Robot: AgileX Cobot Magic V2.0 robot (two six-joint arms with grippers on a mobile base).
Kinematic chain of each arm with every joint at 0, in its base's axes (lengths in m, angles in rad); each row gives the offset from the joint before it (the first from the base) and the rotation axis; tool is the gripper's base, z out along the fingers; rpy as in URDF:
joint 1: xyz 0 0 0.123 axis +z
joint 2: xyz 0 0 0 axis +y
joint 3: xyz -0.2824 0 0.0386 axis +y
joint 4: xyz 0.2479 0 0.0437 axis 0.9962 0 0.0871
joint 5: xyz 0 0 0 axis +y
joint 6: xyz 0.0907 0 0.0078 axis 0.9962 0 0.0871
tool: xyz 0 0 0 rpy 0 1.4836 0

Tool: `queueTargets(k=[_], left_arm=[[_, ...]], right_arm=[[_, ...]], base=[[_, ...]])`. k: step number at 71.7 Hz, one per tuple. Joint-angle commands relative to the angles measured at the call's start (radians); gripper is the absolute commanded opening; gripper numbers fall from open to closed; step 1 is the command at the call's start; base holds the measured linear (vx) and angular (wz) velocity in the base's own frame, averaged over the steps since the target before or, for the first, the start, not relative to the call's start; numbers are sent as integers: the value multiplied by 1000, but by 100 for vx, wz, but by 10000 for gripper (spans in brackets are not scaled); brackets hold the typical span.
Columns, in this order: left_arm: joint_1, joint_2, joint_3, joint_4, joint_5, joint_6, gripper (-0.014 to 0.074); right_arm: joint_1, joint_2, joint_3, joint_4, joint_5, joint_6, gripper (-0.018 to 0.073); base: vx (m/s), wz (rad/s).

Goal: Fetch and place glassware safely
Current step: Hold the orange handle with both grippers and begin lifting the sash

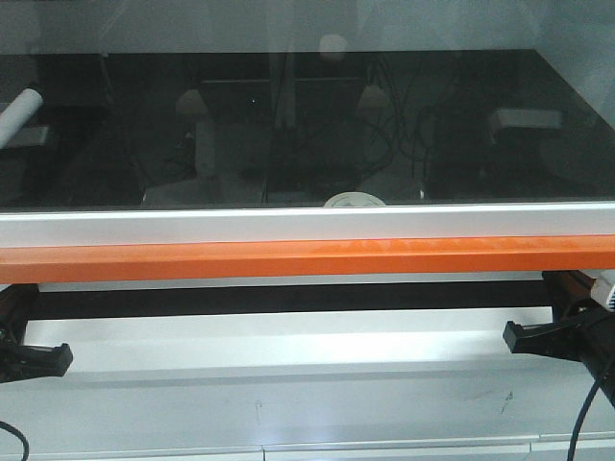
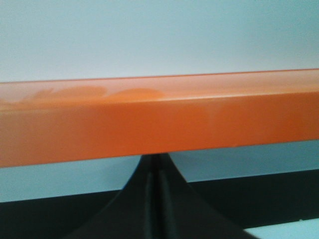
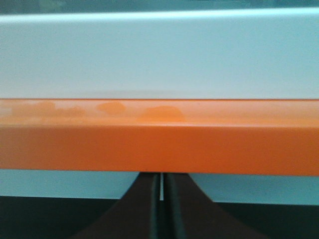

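The jar (image 1: 354,201) shows only as the top of its round off-white lid, peeking over the white frame (image 1: 288,225) at the bottom edge of the dark glass panel (image 1: 307,125), near the middle and behind the glass. An orange bar (image 1: 288,257) runs just beneath the frame. Below it, the left gripper (image 1: 43,357) and right gripper (image 1: 524,338) sit at opposite edges, well apart from the jar. In the wrist views both have their jaws pressed together on nothing, tips pointing at the bar.
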Motion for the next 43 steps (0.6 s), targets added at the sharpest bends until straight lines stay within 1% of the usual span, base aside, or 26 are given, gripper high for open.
queueTargets(k=[1, 12, 28, 43], left_arm=[[-8, 14, -35, -9, -143, -7, -7], [-8, 40, -35, -9, -187, -7, -7], [-8, 63, -35, -8, -279, -7, -7], [-8, 63, -35, -3, -332, -6, -7]], right_arm=[[2, -11, -26, -20, -111, -41, -1], [2, -11, -26, -20, -120, -49, -1], [2, -11, -26, -20, -122, -49, -1], [2, -11, -26, -20, -122, -49, -1]], base=[[0, 0], [0, 0], [0, 1], [0, 1]])
